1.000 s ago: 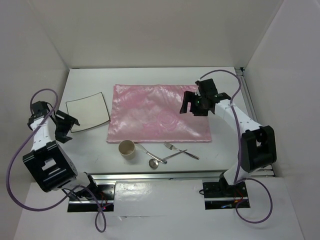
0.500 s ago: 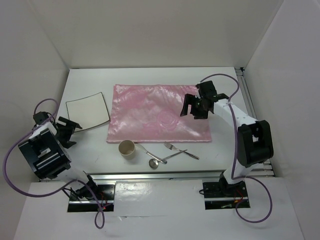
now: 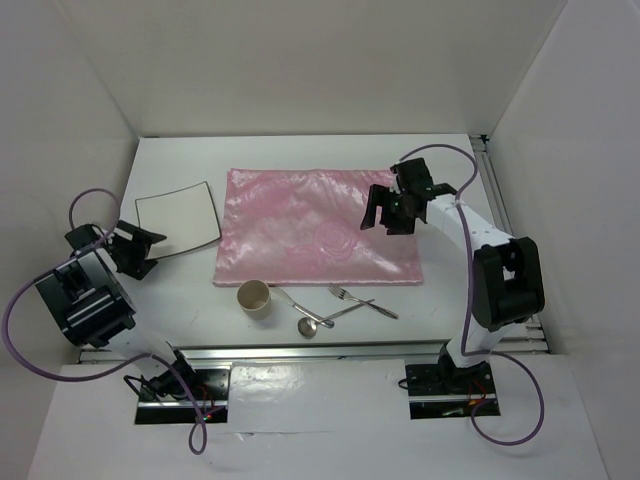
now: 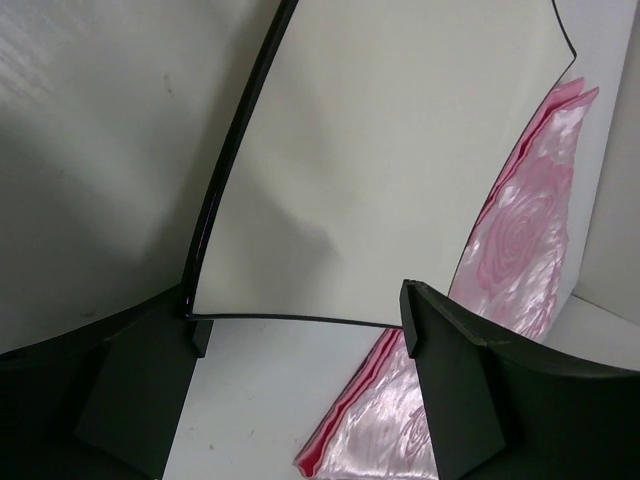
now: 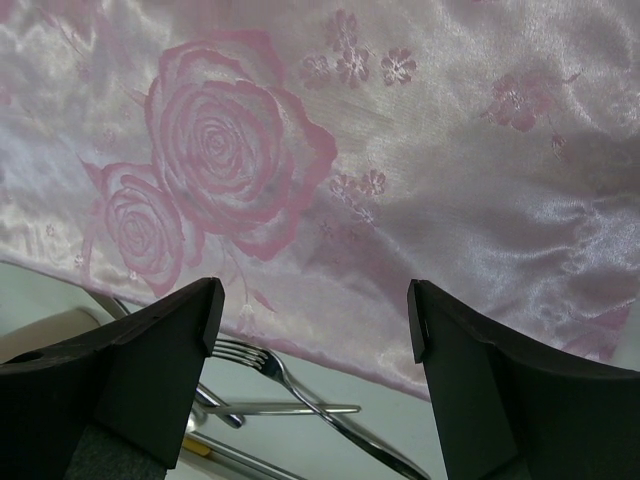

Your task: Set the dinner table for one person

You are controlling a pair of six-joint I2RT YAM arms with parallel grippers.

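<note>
Only the cloth [image 3: 318, 226] lay spread on the table [image 3: 300, 150]; plate [image 3: 178, 220], cup [image 3: 254, 298] and cutlery [image 3: 352, 306] waited off it, left hand [image 3: 143, 250] open at the plate, right hand [image 3: 385, 218] open above the cloth.

Shiny pink cloth [image 3: 300, 225] (woven roses, small blossoms); white plate [image 3: 178, 220], black rim; white dinner table [image 3: 300, 150].

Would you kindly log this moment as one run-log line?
left gripper: open, facing small white square plate | right gripper: open over shiny pink cloth | beige cup, metal cutlery: on white tabletop, off cloth
</note>
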